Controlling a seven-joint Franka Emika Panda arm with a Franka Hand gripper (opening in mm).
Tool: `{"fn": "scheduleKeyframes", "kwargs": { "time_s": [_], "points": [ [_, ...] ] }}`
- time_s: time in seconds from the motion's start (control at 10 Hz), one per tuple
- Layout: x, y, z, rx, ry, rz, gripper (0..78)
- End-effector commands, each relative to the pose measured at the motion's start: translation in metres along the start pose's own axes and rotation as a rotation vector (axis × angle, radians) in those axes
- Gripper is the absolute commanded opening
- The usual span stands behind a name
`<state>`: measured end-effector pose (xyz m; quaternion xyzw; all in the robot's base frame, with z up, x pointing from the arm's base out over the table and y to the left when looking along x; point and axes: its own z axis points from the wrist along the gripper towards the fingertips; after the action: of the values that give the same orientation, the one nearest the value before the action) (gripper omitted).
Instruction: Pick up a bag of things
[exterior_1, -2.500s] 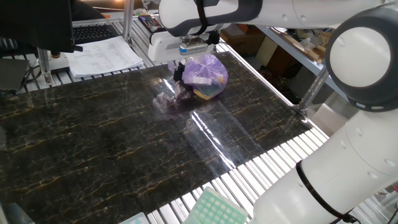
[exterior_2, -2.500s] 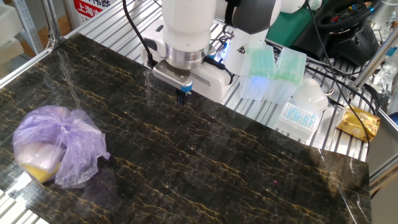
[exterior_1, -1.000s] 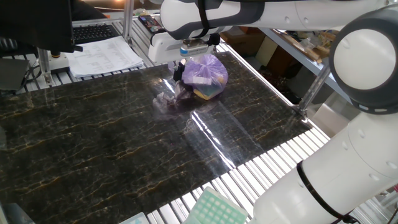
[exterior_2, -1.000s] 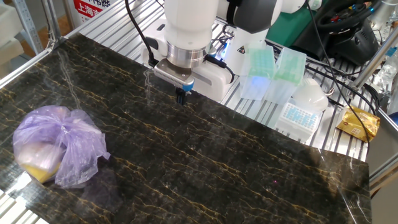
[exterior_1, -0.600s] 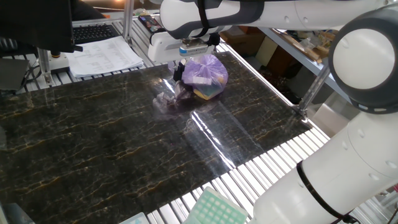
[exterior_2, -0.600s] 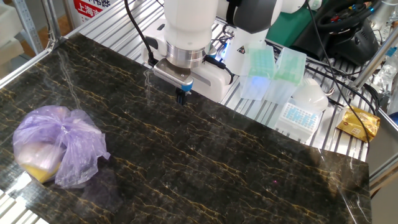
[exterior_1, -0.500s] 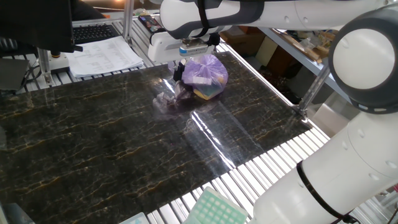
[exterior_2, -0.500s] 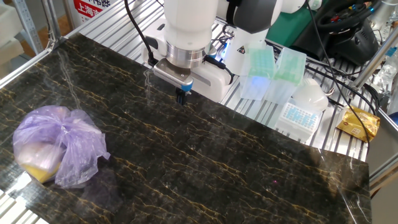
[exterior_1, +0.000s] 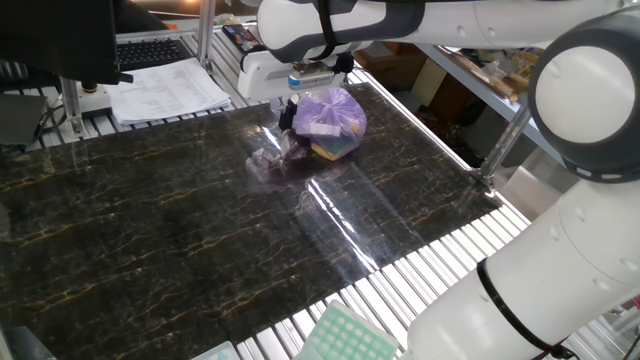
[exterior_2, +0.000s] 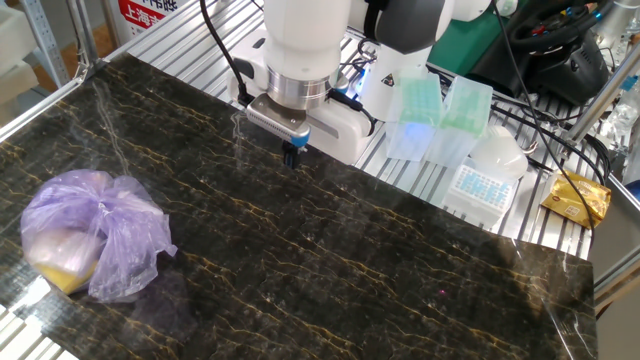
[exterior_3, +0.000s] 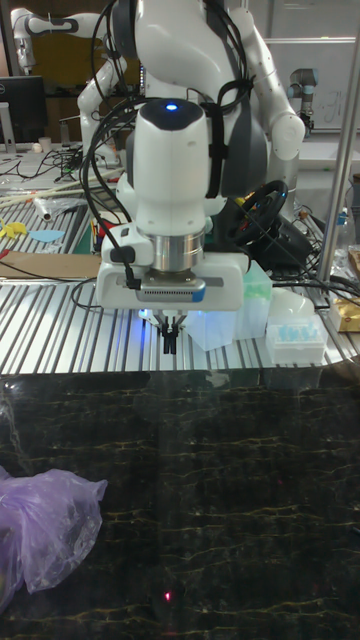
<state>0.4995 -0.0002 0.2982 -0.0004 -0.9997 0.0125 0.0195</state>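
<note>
The bag of things (exterior_2: 85, 235) is a lumpy lilac plastic bag with white and yellow items showing through. It lies on the dark marble table near one edge, also seen as the bag (exterior_1: 330, 120) and partly as the bag (exterior_3: 40, 535) at the lower left. My gripper (exterior_2: 291, 156) hangs over the opposite edge of the table, well apart from the bag, with its dark fingers pressed together and nothing between them. The tall fixed view shows the gripper (exterior_3: 170, 342) pointing straight down. In one fixed view the gripper (exterior_1: 291, 106) shows in front of the bag's left edge.
A small clear plastic wad (exterior_1: 265, 162) lies beside the bag. Green tip boxes (exterior_2: 420, 110), a white tray (exterior_2: 480, 175) and a yellow packet (exterior_2: 575, 200) sit on the slatted bench behind the table. Papers (exterior_1: 165, 90) lie off one corner.
The gripper has shifted very slightly compared with 2.5 s ago. Over the last second nothing has visibly moved, and the bag lies where it was.
</note>
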Motion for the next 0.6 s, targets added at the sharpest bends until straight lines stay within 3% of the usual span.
{"fn": "scheduleKeyframes", "kwargs": {
  "time_s": [0.1, 0.4, 0.5, 0.6],
  "points": [
    [-0.0007, -0.0001, -0.0016, 0.004, -0.004, 0.039, 0.0],
    [-0.0007, -0.0001, -0.0016, 0.007, 0.007, 0.090, 0.0],
    [-0.0007, -0.0001, -0.0016, 0.032, 0.013, 0.094, 0.0],
    [-0.0007, -0.0001, -0.0016, 0.031, 0.013, 0.099, 0.0]
  ]
}}
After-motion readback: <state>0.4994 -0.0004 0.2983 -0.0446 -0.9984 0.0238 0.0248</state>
